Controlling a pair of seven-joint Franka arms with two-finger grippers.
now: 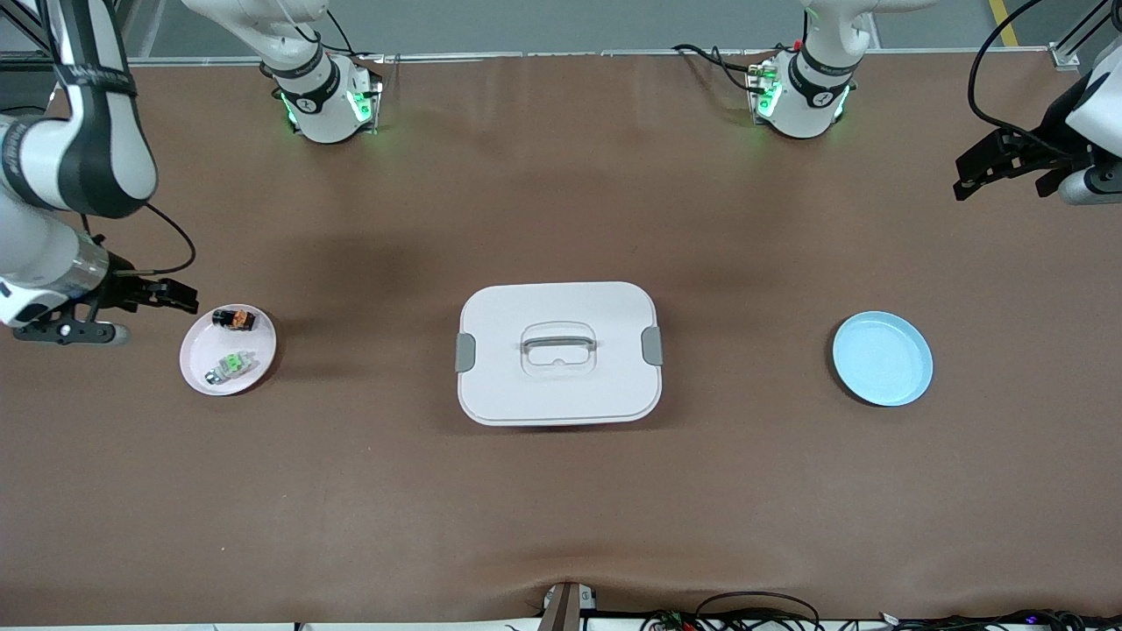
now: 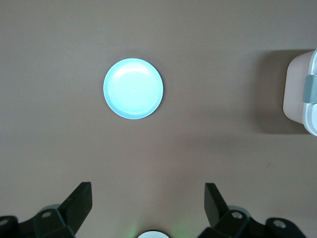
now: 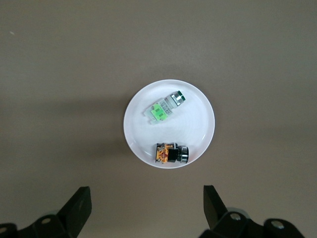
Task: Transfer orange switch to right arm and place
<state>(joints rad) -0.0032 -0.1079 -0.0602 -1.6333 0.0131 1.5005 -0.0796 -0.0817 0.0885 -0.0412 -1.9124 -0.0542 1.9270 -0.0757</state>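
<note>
The orange switch (image 1: 235,319) is a tiny black block with an orange top. It lies on a small white plate (image 1: 203,349) at the right arm's end of the table, and also shows in the right wrist view (image 3: 171,153). My right gripper (image 1: 184,298) is open and empty, over the table just beside that plate; in its wrist view (image 3: 147,201) the plate (image 3: 195,126) lies ahead of the fingers. My left gripper (image 1: 966,180) is open and empty, up over the table at the left arm's end; it shows in its own view too (image 2: 148,198).
A pale grey part with a green top (image 1: 232,364) shares the white plate (image 3: 162,109). A white lidded box with a handle (image 1: 558,352) stands mid-table. An empty light blue plate (image 1: 882,358) lies toward the left arm's end (image 2: 133,89).
</note>
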